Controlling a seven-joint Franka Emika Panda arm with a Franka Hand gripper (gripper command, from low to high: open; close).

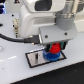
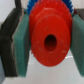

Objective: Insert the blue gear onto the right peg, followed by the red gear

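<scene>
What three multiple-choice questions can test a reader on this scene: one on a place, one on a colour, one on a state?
1. Where is the blue gear in the exterior view?
A. on the grey plate
B. on the white table, far from the plate
C. on top of the arm

2. What colour is the gear between the fingers?
A. green
B. yellow
C. red

3. What is the state of the gripper?
A. open and empty
B. shut on the red gear
C. out of view

Answers: 1 A, blue shows on the plate below the gripper. 2 C, the wrist view shows a red toothed disc. 3 B, both pads press its sides.
</scene>
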